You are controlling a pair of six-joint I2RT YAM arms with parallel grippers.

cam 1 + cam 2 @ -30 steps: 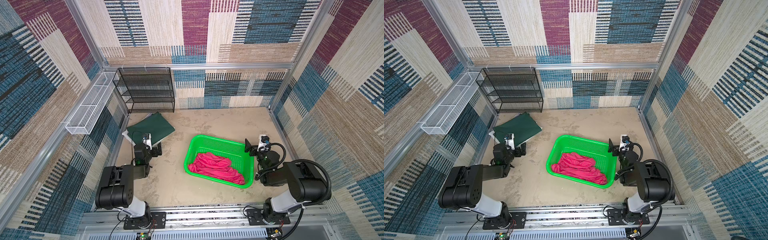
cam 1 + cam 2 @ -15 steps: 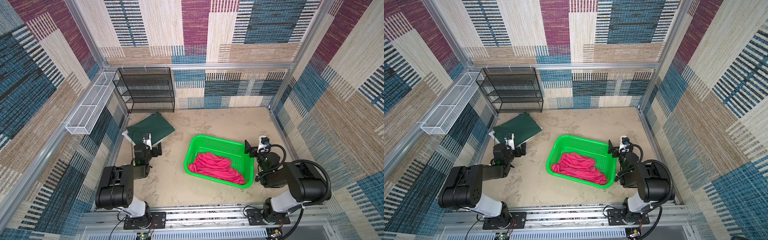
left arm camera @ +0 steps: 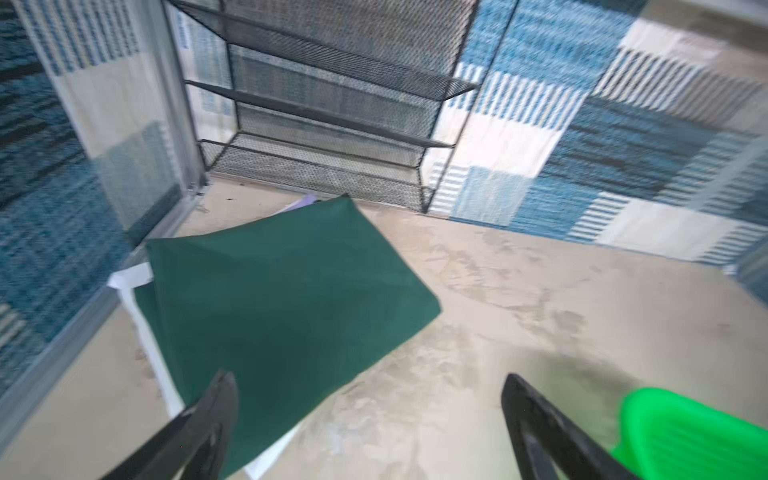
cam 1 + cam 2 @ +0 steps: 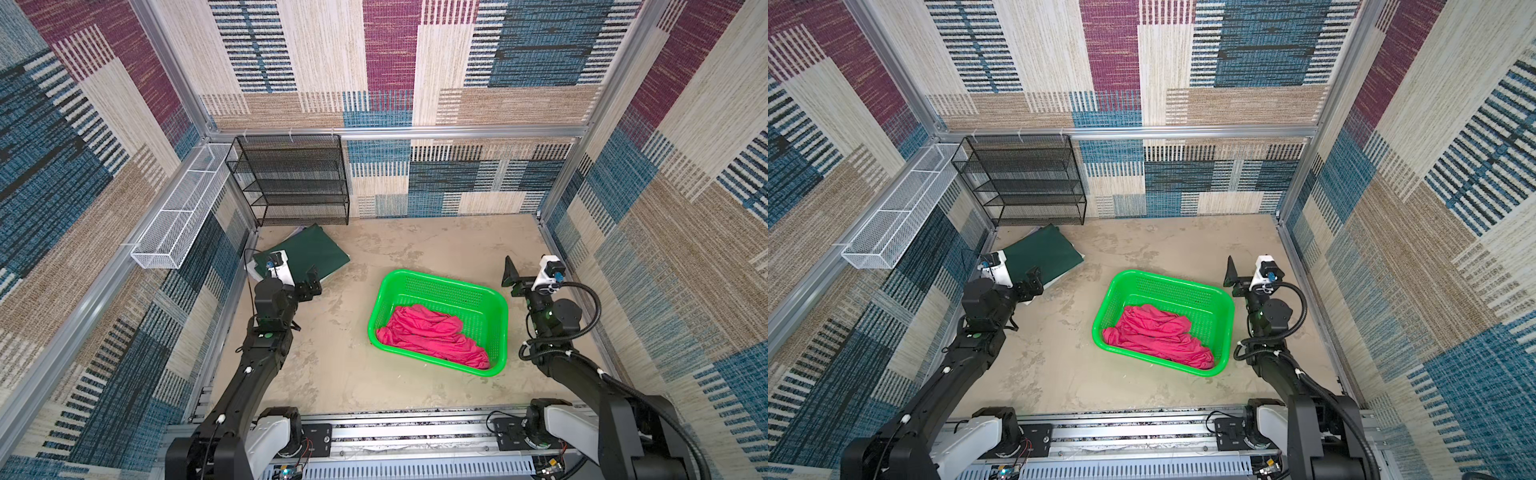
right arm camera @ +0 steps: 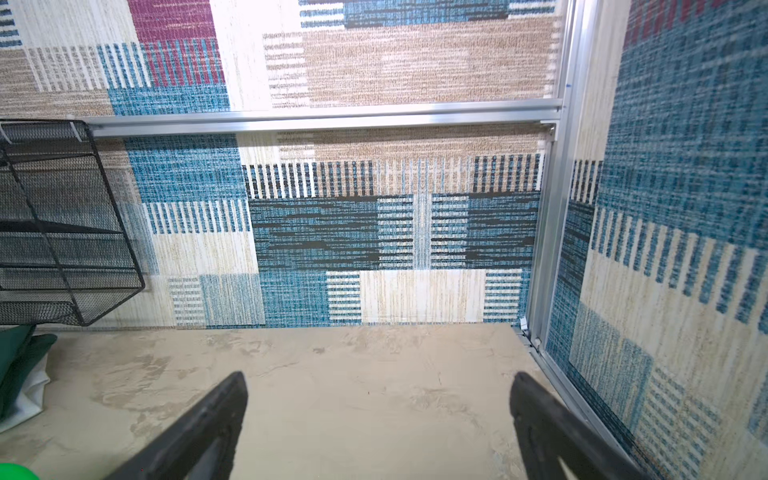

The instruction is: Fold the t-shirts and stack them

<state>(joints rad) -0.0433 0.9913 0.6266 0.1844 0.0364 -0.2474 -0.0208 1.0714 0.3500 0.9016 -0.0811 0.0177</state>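
Left gripper (image 3: pixel 368 376) and right gripper (image 5: pixel 379 374) gape wide, holding nothing. Pink shirt (image 4: pixel 432 336) lies crumpled in the green basket (image 4: pixel 440 280). Folded dark green shirt (image 4: pixel 320 253) rests on a white shirt (image 3: pixel 160 365) beside the black rack (image 4: pixel 291 183).

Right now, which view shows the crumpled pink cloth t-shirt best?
Both top views: the crumpled pink cloth t-shirt lies clearly visible inside the bright green plastic basket. Neither wrist view shows it, only basket edges.

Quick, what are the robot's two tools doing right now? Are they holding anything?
The left tool is open, holding nothing, near the dark green t-shirt.
The right tool is open, holding nothing.
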